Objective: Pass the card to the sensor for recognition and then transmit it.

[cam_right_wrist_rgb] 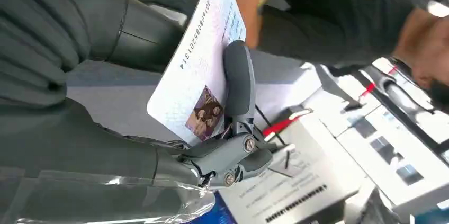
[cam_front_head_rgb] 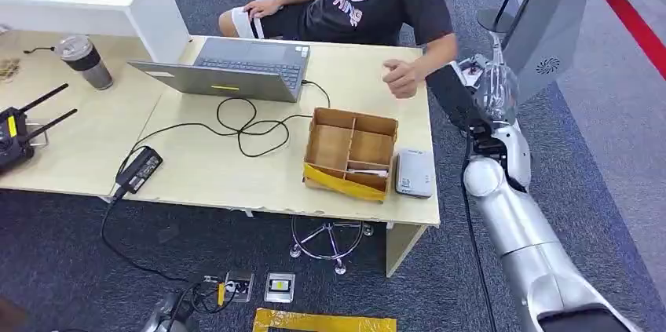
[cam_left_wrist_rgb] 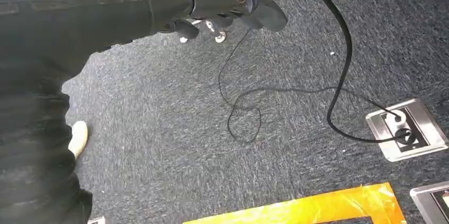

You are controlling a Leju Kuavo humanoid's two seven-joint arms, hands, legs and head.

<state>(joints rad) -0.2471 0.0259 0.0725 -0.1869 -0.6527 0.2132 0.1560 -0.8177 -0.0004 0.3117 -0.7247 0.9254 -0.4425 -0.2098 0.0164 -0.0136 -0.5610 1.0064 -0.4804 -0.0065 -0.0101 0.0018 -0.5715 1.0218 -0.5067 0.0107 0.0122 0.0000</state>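
My right hand [cam_front_head_rgb: 459, 98] is raised past the table's far right corner and pinches a white ID card [cam_right_wrist_rgb: 204, 60] between thumb [cam_right_wrist_rgb: 238, 78] and fingers. The card carries a small photo and a printed number. A seated person's hand [cam_front_head_rgb: 403, 78] hovers just left of my right hand, not touching the card that I can see. The sensor [cam_front_head_rgb: 414, 173], a flat grey-white box, lies on the table [cam_front_head_rgb: 236, 183] beside a cardboard box, nearer me than the hand. My left hand [cam_left_wrist_rgb: 227, 1] hangs over the carpet, holding nothing, its fingers loosely apart.
A partitioned cardboard box [cam_front_head_rgb: 349, 151] stands left of the sensor. A laptop [cam_front_head_rgb: 236, 65], black cables, a power adapter [cam_front_head_rgb: 140, 169], a cup [cam_front_head_rgb: 85, 61] and a radio handset [cam_front_head_rgb: 16, 132] occupy the table. Floor sockets [cam_left_wrist_rgb: 405, 128] and yellow tape [cam_front_head_rgb: 322, 322] lie below.
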